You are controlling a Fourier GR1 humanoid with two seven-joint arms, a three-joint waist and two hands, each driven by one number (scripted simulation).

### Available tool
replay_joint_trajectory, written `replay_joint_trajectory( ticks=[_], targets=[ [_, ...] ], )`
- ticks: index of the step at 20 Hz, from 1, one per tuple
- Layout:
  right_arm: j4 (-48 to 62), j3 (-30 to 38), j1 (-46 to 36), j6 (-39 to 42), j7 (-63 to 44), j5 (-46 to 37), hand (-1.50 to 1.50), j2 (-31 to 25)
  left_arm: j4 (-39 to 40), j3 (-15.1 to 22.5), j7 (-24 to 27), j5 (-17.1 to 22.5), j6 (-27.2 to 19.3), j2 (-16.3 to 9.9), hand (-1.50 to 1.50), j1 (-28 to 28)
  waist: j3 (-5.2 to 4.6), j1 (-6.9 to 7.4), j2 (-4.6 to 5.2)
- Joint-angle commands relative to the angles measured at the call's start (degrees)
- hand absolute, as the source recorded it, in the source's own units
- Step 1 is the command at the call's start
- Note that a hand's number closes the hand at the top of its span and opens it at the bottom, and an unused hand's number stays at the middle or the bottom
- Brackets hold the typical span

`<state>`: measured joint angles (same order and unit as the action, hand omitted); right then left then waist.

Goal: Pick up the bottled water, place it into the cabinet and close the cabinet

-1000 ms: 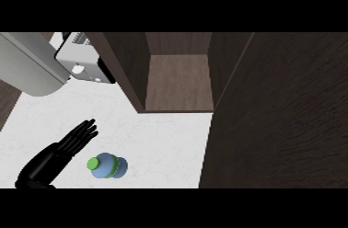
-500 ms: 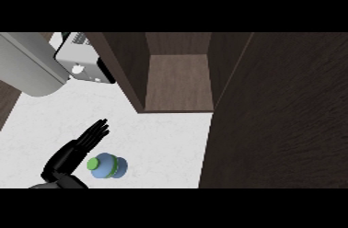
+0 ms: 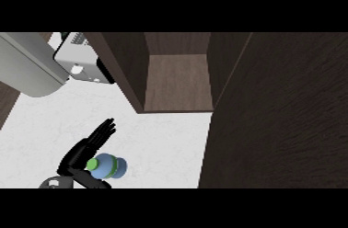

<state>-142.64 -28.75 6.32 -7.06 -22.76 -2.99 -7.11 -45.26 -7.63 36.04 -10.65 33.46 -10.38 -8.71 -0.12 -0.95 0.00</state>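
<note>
The bottled water point(image 3: 111, 168), blue with a green cap, stands upright on the white counter point(image 3: 156, 144) near the lower left and is seen from above. My left hand point(image 3: 80, 154) is against the bottle's left side. Its fingers are straight and point up and to the right past the cap, and the thumb reaches under the bottle's near side. The hand is open and nothing is held. The dark wooden cabinet point(image 3: 176, 80) stands open at the top middle, and its inner floor shows bare. My right hand is not in view.
The cabinet's open door point(image 3: 279, 116) is a wide dark panel filling the right side, its edge well to the right of the bottle. A grey rounded body point(image 3: 31, 61) with a white block point(image 3: 81, 61) sits at the upper left.
My left hand has slid right, from beside the bottle to touching its left side. The bottle has not moved.
</note>
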Motion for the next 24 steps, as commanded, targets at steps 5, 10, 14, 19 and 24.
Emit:
replay_joint_trajectory(
  ticks=[5,10,14,19,24],
  targets=[
    [-5.55,1.57,2.61,1.32,0.28,-2.09,-1.50,-3.59,9.52,-0.70,10.17,1.42,0.71,0.92,-1.50,-5.64,0.01,0.06,0.07],
    [-5.25,0.74,1.80,-0.24,0.05,-2.25,-1.50,-3.20,10.20,1.67,11.69,1.92,3.42,1.39,1.50,-4.72,0.04,0.36,-0.02],
    [-4.48,-3.92,0.87,-2.41,-1.50,-5.36,-1.50,-1.52,11.53,3.92,11.53,1.75,4.06,2.93,1.50,-6.96,-0.02,0.15,-0.06],
    [-3.68,2.15,2.24,-0.71,1.77,-0.61,-1.50,-4.55,4.52,10.04,19.53,-4.45,-3.35,1.19,1.50,-5.13,0.08,0.39,-0.15],
    [-8.61,0.05,7.15,-0.42,1.52,-1.38,-1.50,-6.72,-4.55,12.65,19.76,-4.30,-9.05,3.81,1.50,-0.42,0.16,0.53,-0.50]
  ],
)
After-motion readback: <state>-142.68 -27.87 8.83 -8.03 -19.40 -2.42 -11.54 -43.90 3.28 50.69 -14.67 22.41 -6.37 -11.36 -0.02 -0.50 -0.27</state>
